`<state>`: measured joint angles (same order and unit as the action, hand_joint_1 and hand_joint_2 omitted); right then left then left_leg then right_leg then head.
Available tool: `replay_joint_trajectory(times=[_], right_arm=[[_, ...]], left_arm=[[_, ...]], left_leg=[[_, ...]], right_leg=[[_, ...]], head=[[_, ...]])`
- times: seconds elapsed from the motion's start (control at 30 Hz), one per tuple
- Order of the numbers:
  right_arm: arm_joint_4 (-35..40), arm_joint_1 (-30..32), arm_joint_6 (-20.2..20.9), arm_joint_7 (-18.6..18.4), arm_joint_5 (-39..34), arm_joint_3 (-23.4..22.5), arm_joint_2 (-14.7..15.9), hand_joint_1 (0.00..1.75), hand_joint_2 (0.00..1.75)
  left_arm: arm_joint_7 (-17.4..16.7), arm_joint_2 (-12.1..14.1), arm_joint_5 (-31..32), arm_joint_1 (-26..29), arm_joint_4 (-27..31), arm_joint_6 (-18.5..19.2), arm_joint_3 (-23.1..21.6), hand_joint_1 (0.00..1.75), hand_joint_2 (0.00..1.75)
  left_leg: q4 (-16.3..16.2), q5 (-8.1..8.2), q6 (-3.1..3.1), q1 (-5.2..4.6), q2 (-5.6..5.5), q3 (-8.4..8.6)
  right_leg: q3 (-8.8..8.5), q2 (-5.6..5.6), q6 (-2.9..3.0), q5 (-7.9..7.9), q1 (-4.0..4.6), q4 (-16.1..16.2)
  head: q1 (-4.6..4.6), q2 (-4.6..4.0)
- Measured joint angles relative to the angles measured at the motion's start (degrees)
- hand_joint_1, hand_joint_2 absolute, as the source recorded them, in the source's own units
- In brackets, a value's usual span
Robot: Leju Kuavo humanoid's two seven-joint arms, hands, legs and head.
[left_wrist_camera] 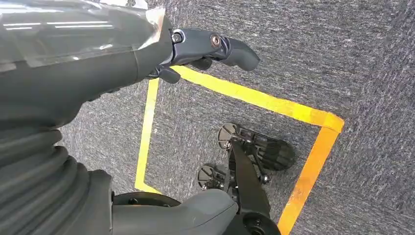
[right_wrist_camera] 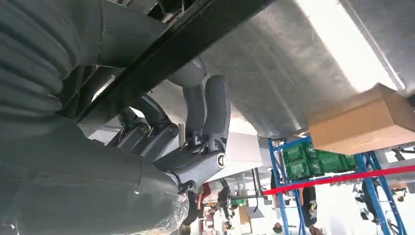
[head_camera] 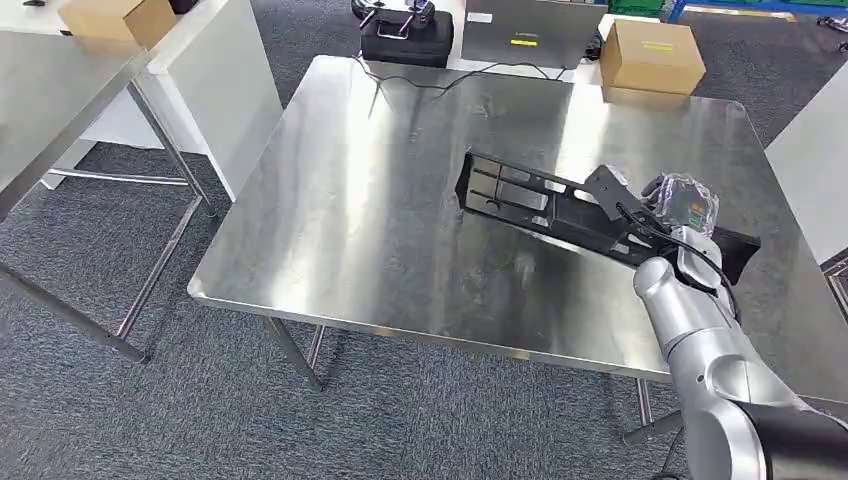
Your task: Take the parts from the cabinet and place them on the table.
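Note:
A long black plastic part (head_camera: 530,200) lies across the right half of the steel table (head_camera: 380,230), its left end near the table's middle. My right hand (head_camera: 680,205), wrapped in clear film, grips the part's right end close to the table's right side. In the right wrist view the dark fingers (right_wrist_camera: 210,112) curl around the part's black edge (right_wrist_camera: 195,29) just above the steel top. My left hand (left_wrist_camera: 205,49) hangs over the carpeted floor with its fingers apart and nothing in it.
A cardboard box (head_camera: 650,55) sits past the table's far right corner, with a black case (head_camera: 405,35) and a cable (head_camera: 420,80) at the far edge. Another steel table (head_camera: 60,110) stands to the left. Yellow tape (left_wrist_camera: 254,100) marks the floor.

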<state>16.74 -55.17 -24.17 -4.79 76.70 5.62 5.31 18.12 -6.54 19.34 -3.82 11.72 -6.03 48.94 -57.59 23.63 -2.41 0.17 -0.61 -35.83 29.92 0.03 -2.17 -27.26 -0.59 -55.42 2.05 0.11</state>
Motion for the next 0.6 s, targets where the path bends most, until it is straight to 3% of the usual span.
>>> replay_joint_trajectory(times=[0.2, 0.37, 0.6], right_arm=[[0.0, 0.0, 0.0, 0.0, 0.0, 0.0, 0.0, 1.75, 1.75], [0.0, -1.0, 5.8, -0.1, -1.0, -0.7, 0.1, 1.75, 1.75], [0.0, -1.7, 6.3, -0.2, -1.0, -1.4, 0.0, 1.75, 1.75]], left_arm=[[0.0, 0.0, 0.0, 0.0, 0.0, 0.0, 0.0, 0.0, 1.75], [0.2, 0.0, 0.0, 0.0, 0.0, 0.8, 0.0, 0.0, 1.75], [0.3, 0.0, 0.0, 0.1, 0.0, 0.7, 0.0, 0.0, 1.75]], left_leg=[[0.0, 0.0, 0.0, 0.0, 0.0, 0.0], [0.0, 0.0, 0.0, 0.0, 0.01, 0.0], [0.0, 0.0, 0.0, 0.0, -0.01, 0.0]], right_leg=[[0.0, 0.0, 0.0, 0.0, 0.0, 0.0], [0.0, 0.0, 0.0, 0.0, 0.0, 0.0], [-0.02, 0.0, 0.0, 0.0, 0.0, 0.0]], head=[[0.0, 0.0], [0.0, 0.0], [0.02, 0.0]])
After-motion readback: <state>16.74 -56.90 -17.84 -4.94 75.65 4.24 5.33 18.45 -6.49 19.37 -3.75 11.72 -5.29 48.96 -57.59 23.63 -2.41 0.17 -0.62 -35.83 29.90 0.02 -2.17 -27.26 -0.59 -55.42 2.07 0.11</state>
